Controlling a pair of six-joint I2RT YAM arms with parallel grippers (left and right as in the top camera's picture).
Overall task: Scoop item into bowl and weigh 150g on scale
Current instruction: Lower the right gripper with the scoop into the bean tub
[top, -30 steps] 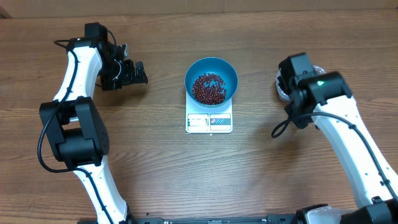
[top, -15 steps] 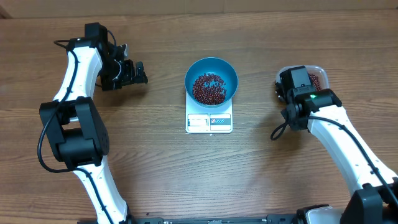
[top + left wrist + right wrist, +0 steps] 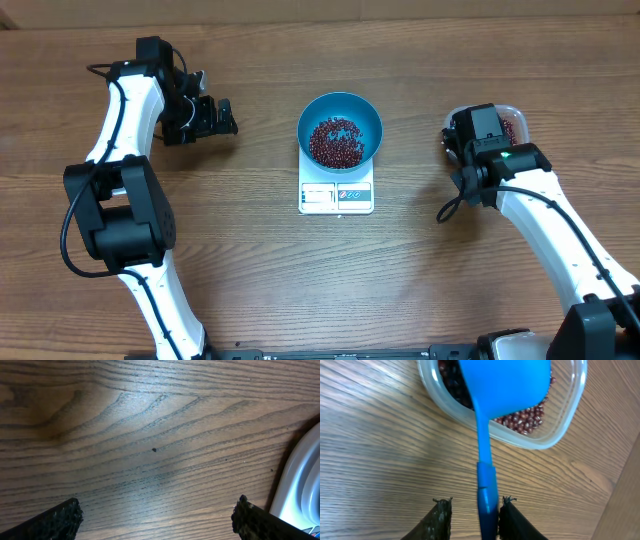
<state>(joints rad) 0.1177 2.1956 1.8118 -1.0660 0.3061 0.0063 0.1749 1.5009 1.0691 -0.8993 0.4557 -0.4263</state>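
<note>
The wooden counter [image 3: 400, 280] is seen from above, with all the things laid on it. The left arm [image 3: 120, 110] is stretched toward the far left. Its left jaws are held wide over bare wood, well apart from the bowl, and nothing is gripped. The right arm [image 3: 540, 210] is reached toward the far right, where its wrist is placed over the clear tub [image 3: 512, 115].

The blue bowl [image 3: 368, 120] is set on the white scale [image 3: 336, 194] at the middle of the counter, with the display left showing in front of it. The tub is stood on the counter to the right of the scale, well apart from it.

The blue scoop [image 3: 505, 385] is laid with its cup over the tub and its handle pointed out over the rim. The handle is straddled by the right jaws, which are narrowed. A gap is seen on one side, so the handle is not yet clamped.

A heap of beans [image 3: 335, 142] is held in the bowl, and more beans [image 3: 525, 416] are seen in the tub.
</note>
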